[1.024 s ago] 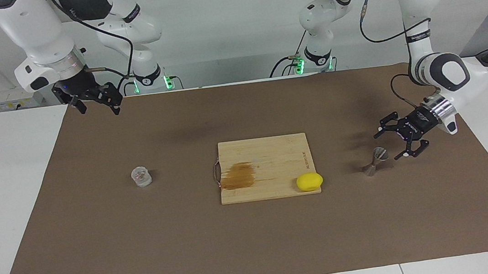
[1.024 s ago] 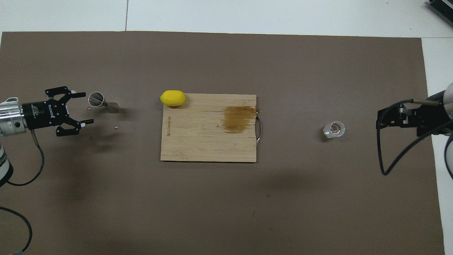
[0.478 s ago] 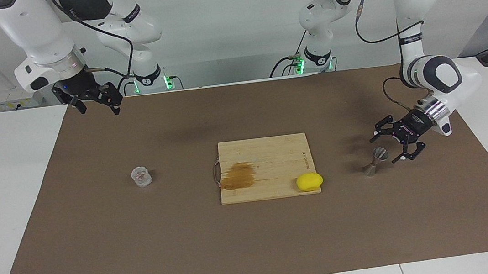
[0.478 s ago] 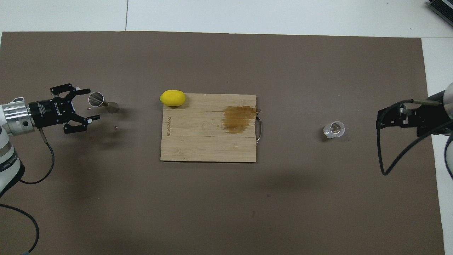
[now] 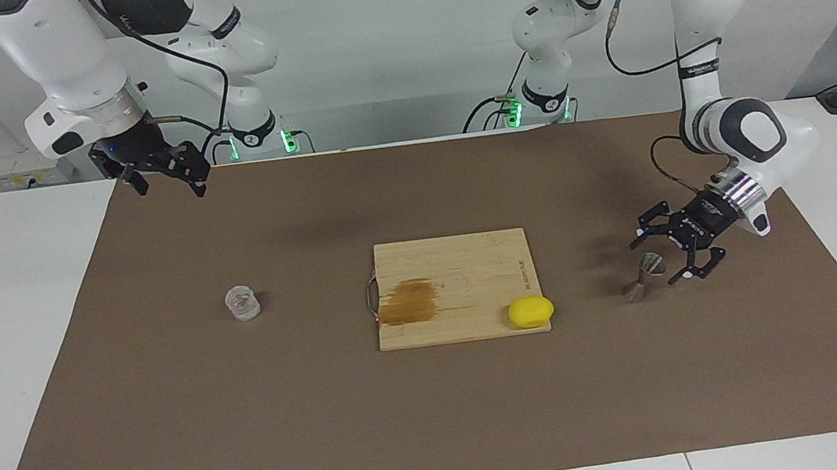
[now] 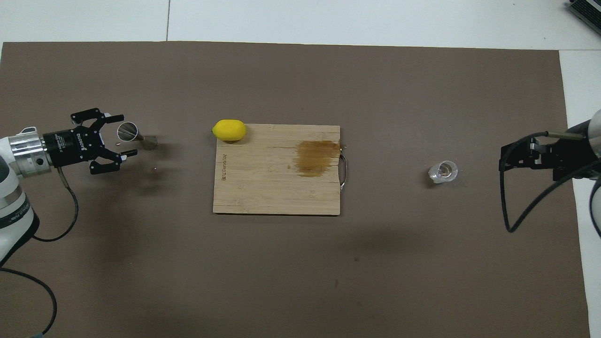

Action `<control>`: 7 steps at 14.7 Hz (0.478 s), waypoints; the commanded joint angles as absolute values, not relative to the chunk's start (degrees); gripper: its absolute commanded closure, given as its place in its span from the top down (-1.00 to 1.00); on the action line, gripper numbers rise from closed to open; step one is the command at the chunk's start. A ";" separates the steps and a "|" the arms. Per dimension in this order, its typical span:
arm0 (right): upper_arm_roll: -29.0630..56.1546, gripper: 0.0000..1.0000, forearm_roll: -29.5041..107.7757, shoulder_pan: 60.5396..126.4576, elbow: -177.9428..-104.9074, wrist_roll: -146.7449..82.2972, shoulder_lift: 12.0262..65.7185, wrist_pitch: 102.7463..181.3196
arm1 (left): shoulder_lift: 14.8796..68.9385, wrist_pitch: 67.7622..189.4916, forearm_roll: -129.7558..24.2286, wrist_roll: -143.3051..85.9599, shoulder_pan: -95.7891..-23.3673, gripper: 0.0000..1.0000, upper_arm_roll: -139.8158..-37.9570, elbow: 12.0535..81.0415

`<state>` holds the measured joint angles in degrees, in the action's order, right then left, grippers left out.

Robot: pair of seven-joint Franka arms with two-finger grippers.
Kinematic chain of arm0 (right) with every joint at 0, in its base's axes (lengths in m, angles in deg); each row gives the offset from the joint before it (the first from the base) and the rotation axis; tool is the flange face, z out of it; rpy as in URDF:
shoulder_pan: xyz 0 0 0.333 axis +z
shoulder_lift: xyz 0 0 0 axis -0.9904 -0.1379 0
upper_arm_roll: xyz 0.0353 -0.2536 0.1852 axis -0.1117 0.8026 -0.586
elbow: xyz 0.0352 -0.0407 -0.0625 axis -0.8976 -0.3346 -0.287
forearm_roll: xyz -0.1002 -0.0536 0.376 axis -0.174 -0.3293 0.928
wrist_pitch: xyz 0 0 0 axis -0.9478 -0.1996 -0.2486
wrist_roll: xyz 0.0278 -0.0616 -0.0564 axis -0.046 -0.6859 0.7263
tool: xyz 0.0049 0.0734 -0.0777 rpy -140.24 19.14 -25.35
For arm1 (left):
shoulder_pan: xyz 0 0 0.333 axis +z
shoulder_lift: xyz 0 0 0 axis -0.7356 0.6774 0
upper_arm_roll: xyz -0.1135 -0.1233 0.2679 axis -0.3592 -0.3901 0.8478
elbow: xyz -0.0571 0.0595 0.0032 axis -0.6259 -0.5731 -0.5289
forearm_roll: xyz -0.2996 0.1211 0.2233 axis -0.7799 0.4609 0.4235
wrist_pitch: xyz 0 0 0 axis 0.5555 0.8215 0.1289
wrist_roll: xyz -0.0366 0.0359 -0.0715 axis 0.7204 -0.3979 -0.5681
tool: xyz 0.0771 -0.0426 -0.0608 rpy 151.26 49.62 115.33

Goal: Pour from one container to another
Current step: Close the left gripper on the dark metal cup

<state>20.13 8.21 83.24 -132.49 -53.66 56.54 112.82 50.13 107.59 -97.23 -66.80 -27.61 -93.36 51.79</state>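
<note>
The silver hourglass jigger (image 5: 637, 290) stands upright on the brown mat at the left arm's end of the table; it also shows in the overhead view (image 6: 149, 142). My left gripper (image 5: 656, 261) (image 6: 127, 134) is open and level with the jigger's upper cone, one finger on each side of it, with no contact visible. The small clear cup (image 5: 243, 303) (image 6: 443, 172) stands on the mat at the right arm's end. My right gripper (image 5: 171, 186) (image 6: 515, 157) waits open and empty, raised over the mat's edge at that end.
A wooden cutting board (image 5: 461, 262) (image 6: 263, 188) with a brown stain lies in the middle of the mat. A yellow lemon (image 5: 530, 311) (image 6: 229, 130) sits at the board's corner nearest the jigger.
My left gripper has moved toward the jigger, and its open fingers now stand on either side of the upper cone. The right arm, cup and jigger have not moved.
</note>
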 commanded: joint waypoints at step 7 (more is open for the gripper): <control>20.22 1.00 7.76 83.22 -132.77 -54.11 56.94 112.68 | 48.20 108.72 -99.43 -65.88 -28.38 1.00 -92.98 54.07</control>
<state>20.13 8.21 83.24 -132.49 -53.66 56.54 112.82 50.13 107.60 -97.67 -66.80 -27.61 -93.37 51.79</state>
